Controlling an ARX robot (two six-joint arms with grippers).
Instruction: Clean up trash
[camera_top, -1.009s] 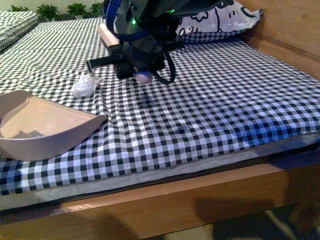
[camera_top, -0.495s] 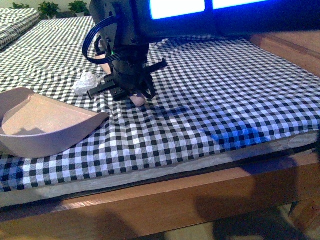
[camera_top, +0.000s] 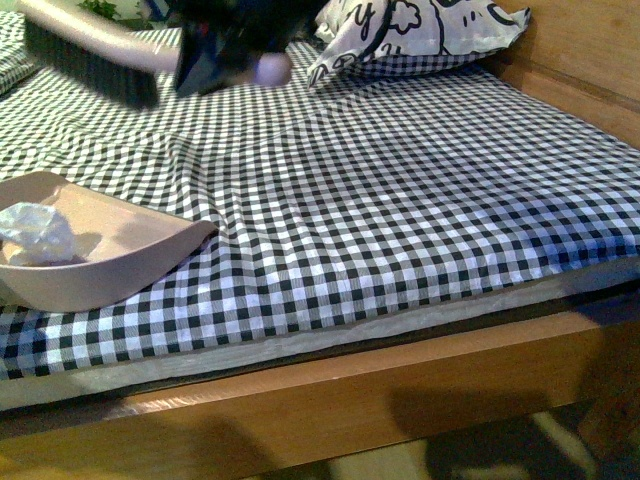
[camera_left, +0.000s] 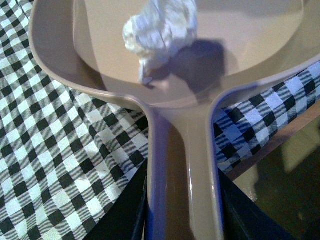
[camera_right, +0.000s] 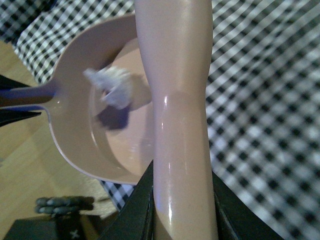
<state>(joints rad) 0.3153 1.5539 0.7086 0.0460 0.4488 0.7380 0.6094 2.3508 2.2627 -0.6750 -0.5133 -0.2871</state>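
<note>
The trash (camera_top: 36, 235), a crumpled white wad, lies inside the beige dustpan (camera_top: 150, 255) at the left on the checked bedcover. The left wrist view shows the trash (camera_left: 160, 27) in the pan's bowl and my left gripper (camera_left: 182, 212) shut on the dustpan's handle (camera_left: 182, 165). My right gripper (camera_top: 215, 45) is a blur at the top left, holding the brush (camera_top: 90, 65) raised above the cover. In the right wrist view my right gripper (camera_right: 180, 210) is shut on the brush's beige handle (camera_right: 177, 90), above the dustpan (camera_right: 85, 140) and the trash (camera_right: 112, 87).
A white pillow with black cartoon print (camera_top: 420, 30) leans at the back right. The wooden bed frame (camera_top: 330, 400) runs along the front edge, with a wooden board (camera_top: 585, 60) on the right. The checked bedcover (camera_top: 400, 190) stretches across the middle.
The trash has gone from the cover into the dustpan. My right arm has swept left across the cover and lifted the brush up toward the back left.
</note>
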